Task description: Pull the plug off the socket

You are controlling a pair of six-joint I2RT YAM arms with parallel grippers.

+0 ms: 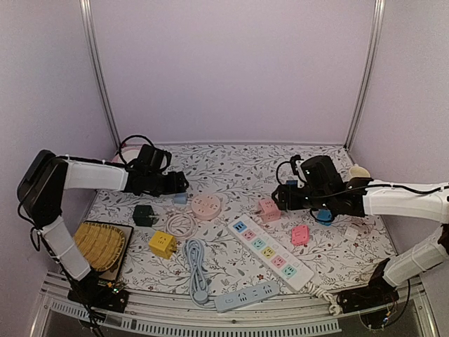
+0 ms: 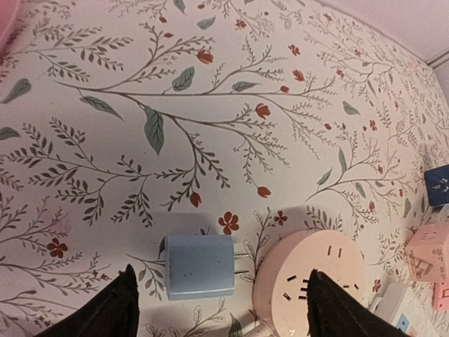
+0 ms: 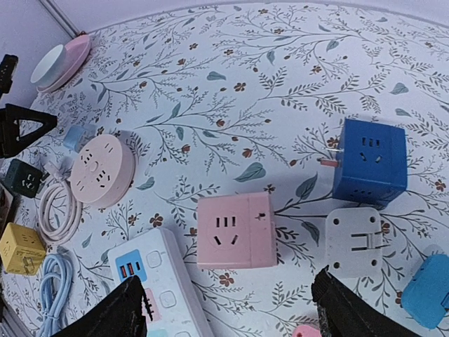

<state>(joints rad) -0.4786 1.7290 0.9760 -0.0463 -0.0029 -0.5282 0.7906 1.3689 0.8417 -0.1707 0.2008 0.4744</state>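
One blue plug [image 2: 200,267] lies between fingers [image 2: 112,309] of left hand [image 2: 221,284].

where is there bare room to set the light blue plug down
The back strip of floral cloth, behind the round pink socket and pink cube socket, is bare. Crowded in front: white power strip, coiled cord, yellow cube socket.
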